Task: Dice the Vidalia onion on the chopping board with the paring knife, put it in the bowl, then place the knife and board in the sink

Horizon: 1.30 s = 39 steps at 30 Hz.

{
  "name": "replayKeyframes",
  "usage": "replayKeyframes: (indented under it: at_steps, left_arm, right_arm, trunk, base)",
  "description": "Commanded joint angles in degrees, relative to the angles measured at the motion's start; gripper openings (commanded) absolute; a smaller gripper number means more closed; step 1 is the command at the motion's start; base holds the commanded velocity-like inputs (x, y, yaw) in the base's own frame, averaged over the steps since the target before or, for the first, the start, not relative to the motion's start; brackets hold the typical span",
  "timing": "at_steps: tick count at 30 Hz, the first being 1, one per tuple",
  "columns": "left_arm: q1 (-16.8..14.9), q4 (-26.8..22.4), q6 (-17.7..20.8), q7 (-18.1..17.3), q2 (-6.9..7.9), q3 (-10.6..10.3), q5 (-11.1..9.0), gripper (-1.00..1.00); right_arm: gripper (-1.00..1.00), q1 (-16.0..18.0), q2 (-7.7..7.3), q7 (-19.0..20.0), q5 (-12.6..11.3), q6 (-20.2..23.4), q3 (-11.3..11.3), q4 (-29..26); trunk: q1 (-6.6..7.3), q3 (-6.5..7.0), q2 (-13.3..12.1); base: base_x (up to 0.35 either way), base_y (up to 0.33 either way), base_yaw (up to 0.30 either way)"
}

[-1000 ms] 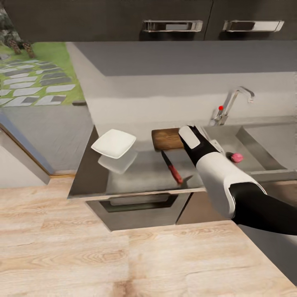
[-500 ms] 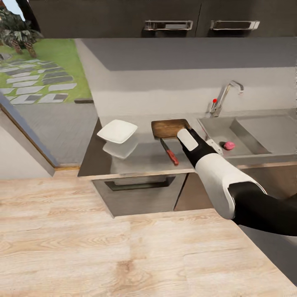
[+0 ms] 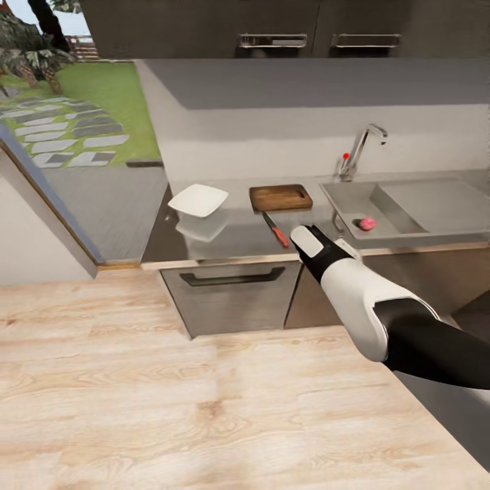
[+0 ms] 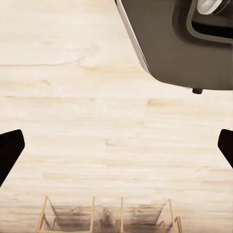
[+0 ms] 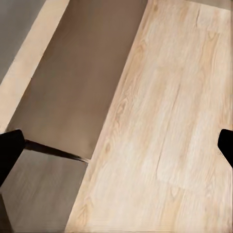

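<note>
Pink Vidalia onion (image 3: pixel 367 223) in sink (image 3: pixel 408 218), knife (image 3: pixel 276 231) beside board (image 3: pixel 280 197), both grippers spread wide

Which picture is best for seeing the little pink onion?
The head view. There the Vidalia onion sits as a small pink ball in the steel sink, right of the chopping board. The left wrist and right wrist views look down at pale wooden floor, with dark claw tips at the picture edges, so they tell you nothing about the onion.
</note>
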<state>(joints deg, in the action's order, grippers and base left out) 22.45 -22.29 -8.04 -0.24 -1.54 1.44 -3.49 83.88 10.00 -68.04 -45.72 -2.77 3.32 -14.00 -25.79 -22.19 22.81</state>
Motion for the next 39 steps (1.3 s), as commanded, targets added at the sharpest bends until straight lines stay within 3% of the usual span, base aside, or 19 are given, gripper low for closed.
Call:
replayKeyframes:
  at_steps: [1,5,10,13,15,20,26,30,39]
  left_arm:
    - [0.05,-0.12,-0.04,-0.02,-0.04,0.14,-0.36,1.0]
    - [0.05,-0.25,-0.04,-0.02,-0.04,0.14,-0.31,1.0]
    - [0.05,-0.51,-0.04,-0.02,-0.04,0.14,-0.29,1.0]
    - [0.05,-0.58,-0.08,-0.02,-0.04,0.14,-0.29,1.0]
    - [0.05,-0.58,-0.51,-0.02,-0.04,0.14,-0.29,1.0]
    - [0.05,-0.61,-1.5,-0.02,-0.04,0.14,-0.29,1.0]
    - [0.05,-0.72,-2.32,-0.02,-0.12,0.14,-0.29,1.0]
    - [0.05,-0.74,-3.86,-0.02,-0.1,0.14,-0.29,1.0]
    - [0.05,-1.41,-6.66,-0.07,-0.05,0.14,-0.21,1.0]
  right_arm:
    - [1.0,0.06,0.0,0.77,-0.42,-0.32,0.38,1.05]
    - [1.0,0.06,0.0,3.88,-0.39,-0.45,0.38,4.12]
    - [1.0,-0.02,0.0,11.91,-0.1,-0.86,0.38,10.61]
    - [1.0,-0.45,0.0,15.1,0.03,-1.06,0.38,11.78]
    - [1.0,-2.48,0.0,18.06,0.13,-1.22,0.38,12.47]
    - [1.0,-6.93,0.0,20.65,0.85,-1.35,0.38,12.85]
    - [1.0,-14.28,0.0,27.09,6.16,-3.7,0.38,12.94]
    - [1.0,-21.36,0.0,34.88,11.27,-7.18,0.38,12.95]
    - [1.0,-35.91,-5.61,51.39,18.15,-12.62,0.42,12.95]
  trunk:
    - [0.0,-0.09,0.11]
    - [0.0,-0.09,0.11]
    - [0.0,-0.09,0.11]
    - [0.0,-0.09,0.11]
    - [0.0,-0.09,0.11]
    - [0.0,-0.09,0.11]
    - [0.0,-0.09,0.11]
    - [0.0,-0.09,0.11]
    - [0.0,-0.09,0.11]
  base:
    - [-0.338,0.0,0.0]
    - [-0.338,0.0,0.0]
    - [-0.267,0.0,0.0]
    - [-0.106,0.0,0.0]
    - [-0.044,0.0,0.0]
    - [-0.015,0.0,0.0]
    - [-0.002,0.0,0.0]
    - [0.0,0.0,0.0]
    - [0.0,0.0,0.0]
